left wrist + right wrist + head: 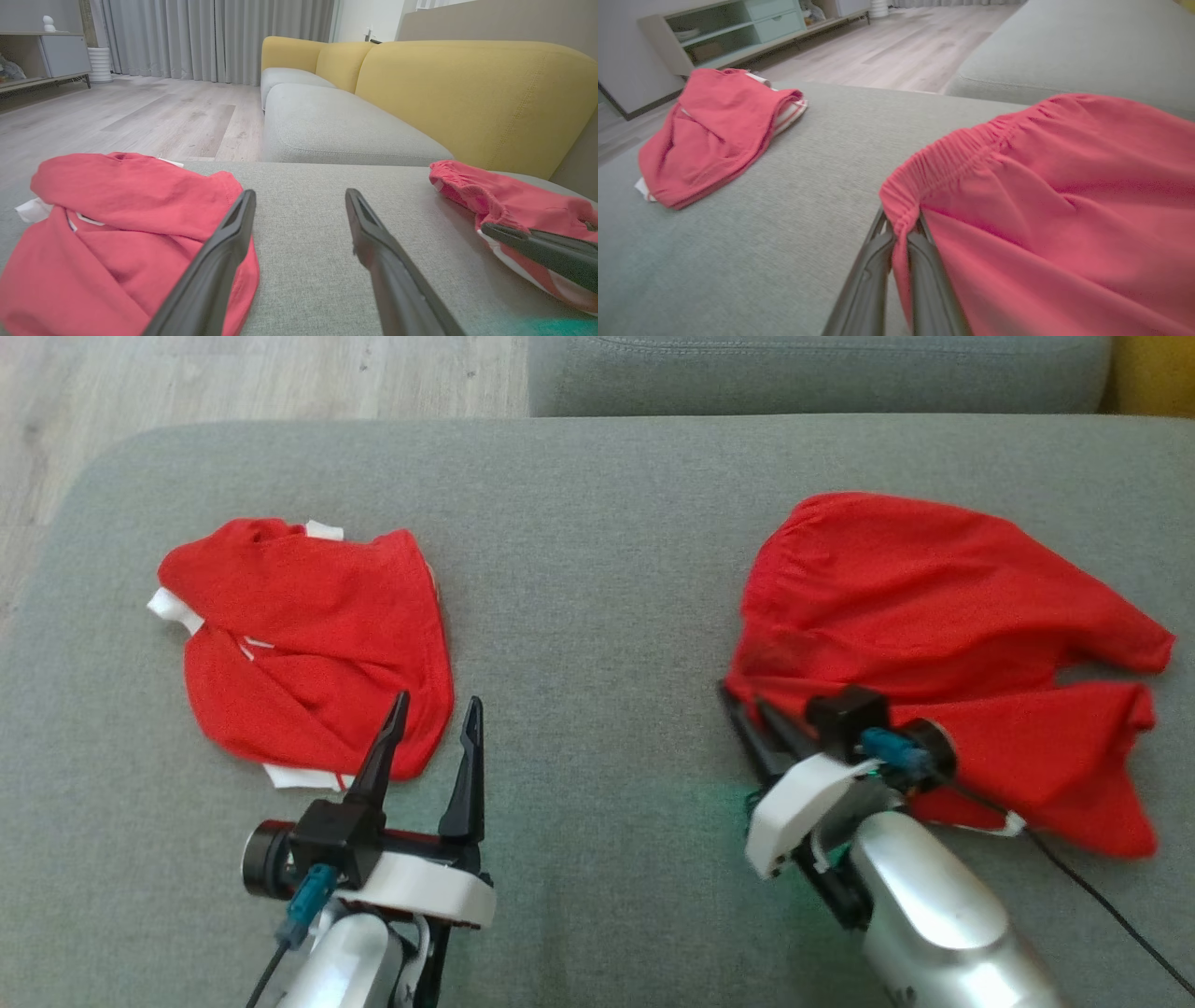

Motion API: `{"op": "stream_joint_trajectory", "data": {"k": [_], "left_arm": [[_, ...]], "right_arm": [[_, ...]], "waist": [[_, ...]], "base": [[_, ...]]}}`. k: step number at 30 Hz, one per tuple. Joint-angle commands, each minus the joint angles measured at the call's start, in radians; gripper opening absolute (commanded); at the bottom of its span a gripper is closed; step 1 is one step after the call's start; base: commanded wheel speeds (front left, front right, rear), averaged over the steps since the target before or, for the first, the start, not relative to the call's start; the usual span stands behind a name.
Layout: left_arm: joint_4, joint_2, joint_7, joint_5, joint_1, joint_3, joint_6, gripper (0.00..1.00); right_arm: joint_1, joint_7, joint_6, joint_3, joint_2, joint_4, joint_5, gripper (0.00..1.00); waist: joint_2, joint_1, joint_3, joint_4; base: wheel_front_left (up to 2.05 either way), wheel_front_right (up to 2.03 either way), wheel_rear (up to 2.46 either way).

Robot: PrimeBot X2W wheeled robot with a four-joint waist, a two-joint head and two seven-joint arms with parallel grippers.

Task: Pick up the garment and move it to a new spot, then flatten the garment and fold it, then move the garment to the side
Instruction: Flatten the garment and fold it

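Red shorts with an elastic waistband [934, 616] lie spread on the right of the grey cushion [597, 569]. My right gripper [742, 695] is shut on the waistband's near left corner, the fabric pinched between its fingers [901, 224]. A second red garment with white trim [308, 644] lies bunched on the left. My left gripper [437, 702] is open just off that garment's right edge, one finger over the cloth [224, 252], nothing between the fingers. The left wrist view has the shorts [504, 200] and a right gripper finger [537, 242] at its right.
Another grey seat [812, 373] lies beyond the cushion, with a yellow backrest [467, 93] to the right. Wood floor [233, 373] is off the far left edge. A black cable [1102, 896] trails from my right wrist. A shelf unit [738, 32] stands across the room.
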Motion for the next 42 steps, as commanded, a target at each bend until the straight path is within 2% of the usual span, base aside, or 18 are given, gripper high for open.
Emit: {"op": "stream_joint_trajectory", "data": {"k": [1, 7, 12, 13, 14, 19, 25, 32, 33, 34, 35, 39, 42], "left_arm": [[-0.025, 0.003, -0.009, 0.005, -0.039, 0.033, -0.001, 1.0], [-0.026, 0.001, -0.009, 0.006, -0.034, 0.035, -0.003, 1.0], [-0.026, -0.002, -0.009, 0.007, -0.029, 0.039, -0.003, 1.0], [-0.026, -0.002, -0.009, 0.007, -0.028, 0.04, -0.003, 1.0], [-0.026, -0.003, -0.009, 0.007, -0.027, 0.042, -0.002, 1.0], [-0.026, -0.004, -0.009, 0.006, -0.018, 0.052, 0.001, 1.0], [-0.033, -0.007, -0.009, 0.006, -0.005, 0.063, 0.003, 1.0], [-0.042, -0.005, -0.009, 0.009, 0.016, 0.076, 0.006, 1.0], [-0.042, -0.005, -0.009, 0.009, 0.016, 0.076, 0.006, 1.0], [-0.045, -0.005, -0.009, 0.009, 0.021, 0.079, 0.006, 1.0], [-0.045, -0.005, -0.009, 0.009, 0.021, 0.079, 0.006, 1.0], [-0.049, -0.007, -0.009, 0.012, 0.025, 0.078, 0.004, 1.0], [-0.05, -0.009, -0.009, 0.014, 0.023, 0.077, 0.002, 1.0]], "right_arm": [[-0.041, 0.001, -0.001, 0.043, 0.006, -0.038, 0.018, 0.0], [-0.076, 0.031, -0.001, 0.186, 0.006, -0.064, 0.094, 0.0], [-0.109, 0.041, -0.001, 0.268, 0.006, -0.075, 0.157, 0.0], [-0.114, 0.037, -0.001, 0.276, 0.006, -0.074, 0.164, 0.17], [-0.117, 0.038, -0.001, 0.279, 0.006, -0.069, 0.173, 1.0], [-0.114, 0.036, -0.001, 0.25, 0.006, -0.04, 0.189, 1.0], [-0.064, -0.002, -0.001, 0.114, -0.012, -0.033, 0.121, 1.0], [0.079, -0.046, -0.001, -0.15, -0.054, -0.15, 0.028, 1.0], [0.079, -0.046, -0.001, -0.15, -0.054, -0.15, 0.028, 1.0], [0.133, -0.059, -0.001, -0.244, -0.046, -0.199, -0.005, 1.0], [0.133, -0.059, -0.001, -0.244, -0.046, -0.199, -0.005, 1.0], [0.242, -0.078, -0.001, -0.388, -0.011, -0.299, -0.022, 1.0], [0.293, -0.067, -0.001, -0.413, 0.001, -0.352, -0.036, 1.0]], "waist": [[0.0, 0.0, -0.001, 0.003], [0.0, 0.0, -0.002, 0.019], [0.0, 0.0, -0.002, 0.028], [0.0, 0.0, -0.002, 0.028], [0.0, 0.0, -0.004, 0.028], [0.0, 0.0, -0.02, 0.005], [0.0, 0.0, -0.049, -0.04], [0.0, 0.0, -0.073, -0.094], [0.0, 0.0, -0.073, -0.094], [0.0, 0.0, -0.076, -0.108], [0.0, 0.0, -0.076, -0.108], [0.0, 0.0, -0.075, -0.129], [0.0, 0.0, -0.068, -0.14]], "base": [[0.0, 0.0, 0.0], [0.0, 0.0, 0.0], [0.0, 0.0, 0.0], [0.0, 0.0, 0.0], [0.0, 0.0, 0.0], [0.0, 0.0, 0.0], [0.0, 0.0, 0.0], [0.0, 0.0, 0.0], [0.0, 0.0, 0.0], [0.0, 0.0, 0.0], [0.0, 0.0, 0.0], [0.0, 0.0, 0.0], [0.0, 0.0, 0.0]]}}
